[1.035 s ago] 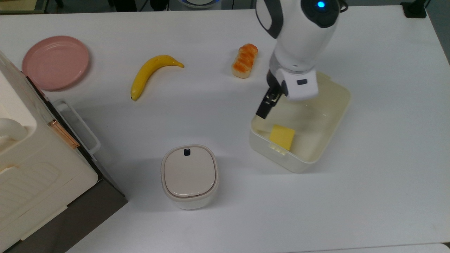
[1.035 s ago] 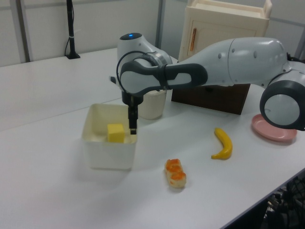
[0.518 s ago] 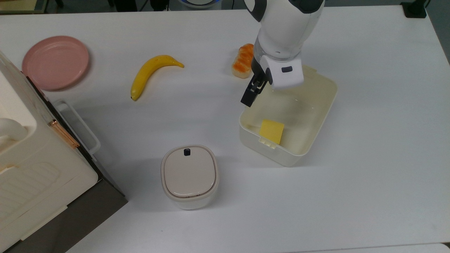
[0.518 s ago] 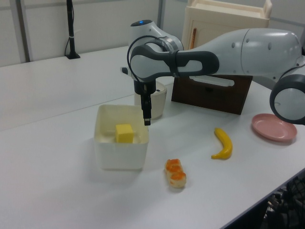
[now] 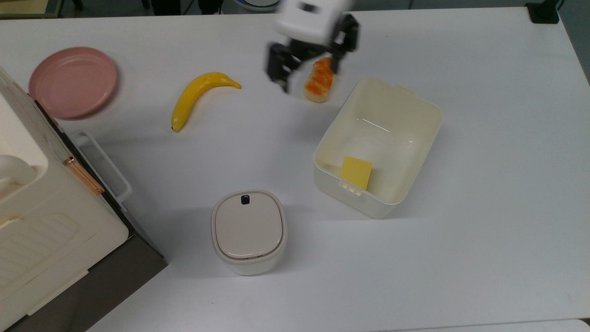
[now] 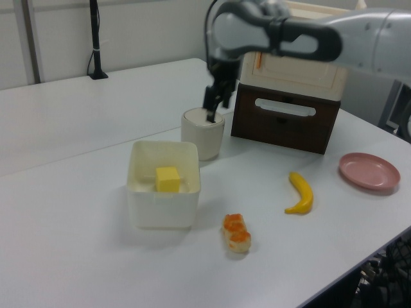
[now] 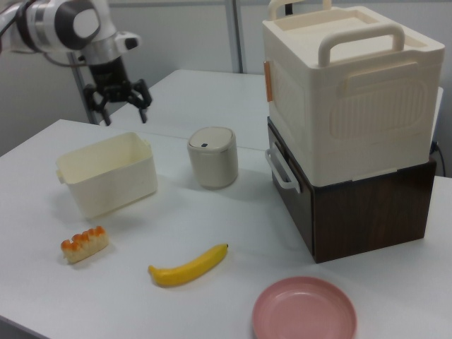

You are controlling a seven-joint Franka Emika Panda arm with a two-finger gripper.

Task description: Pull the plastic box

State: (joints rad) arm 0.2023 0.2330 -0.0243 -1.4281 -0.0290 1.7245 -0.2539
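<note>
My gripper (image 5: 306, 69) hung spread and empty above the bench; the box (image 5: 417, 152) looked light, stiff, slippery, best hooked by its rim.

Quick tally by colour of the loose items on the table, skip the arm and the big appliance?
Yellow: 2, banana, block in the plastic box
Pink: 1, plate
Orange and cream: 1, bread roll
Cream or beige: 2, plastic box, lidded bin
Total: 6
</note>
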